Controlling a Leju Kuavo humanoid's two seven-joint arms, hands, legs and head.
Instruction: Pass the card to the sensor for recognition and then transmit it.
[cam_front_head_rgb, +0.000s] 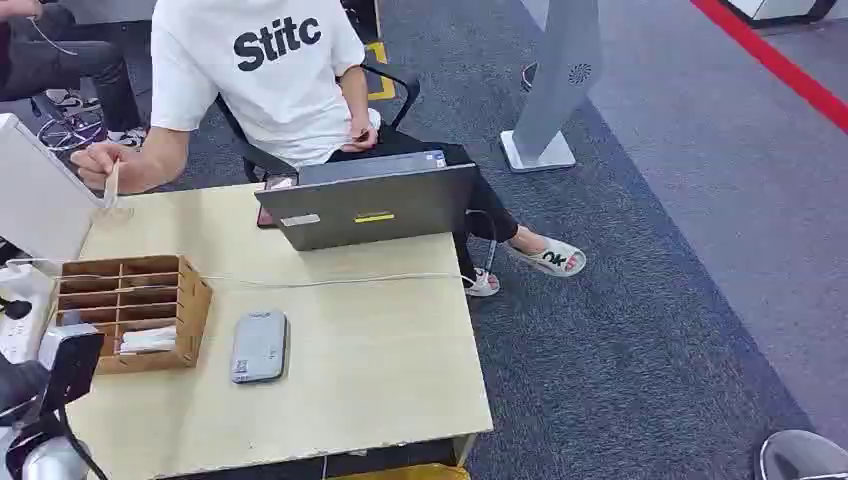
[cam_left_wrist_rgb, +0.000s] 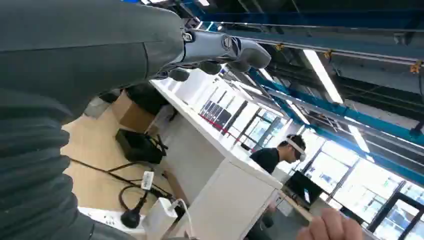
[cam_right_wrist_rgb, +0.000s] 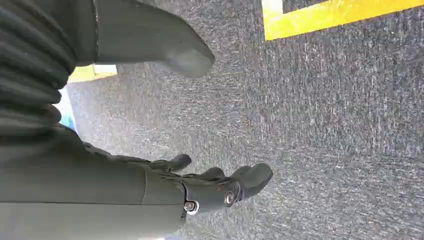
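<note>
Left hand up in the air, fingers stretched out and apart, nothing in it. Behind it in the wrist view, a white counter, cables and a white adapter on pale wood, a person with a headset further off under a blue-beamed ceiling. Right hand hanging over grey carpet, thumb wide of the lightly curled fingers, empty too; yellow floor marking just beyond.

Out on the table: grey sensor lying flat near the front, just right of a wooden rack of small compartments. White cards lying in the rack's lower right compartment. Thin white cable running across the tabletop past the rack. Grey laptop at the far edge, lid back facing this way.

Far left corner: card standing upright, pinched in a person's hand, lower end at the tabletop, well apart from the sensor. Person in a white T-shirt seated behind the laptop on a black chair, sandalled foot out on the carpet. Grey stand on a white base beyond, red stripe crossing the floor at far right.
</note>
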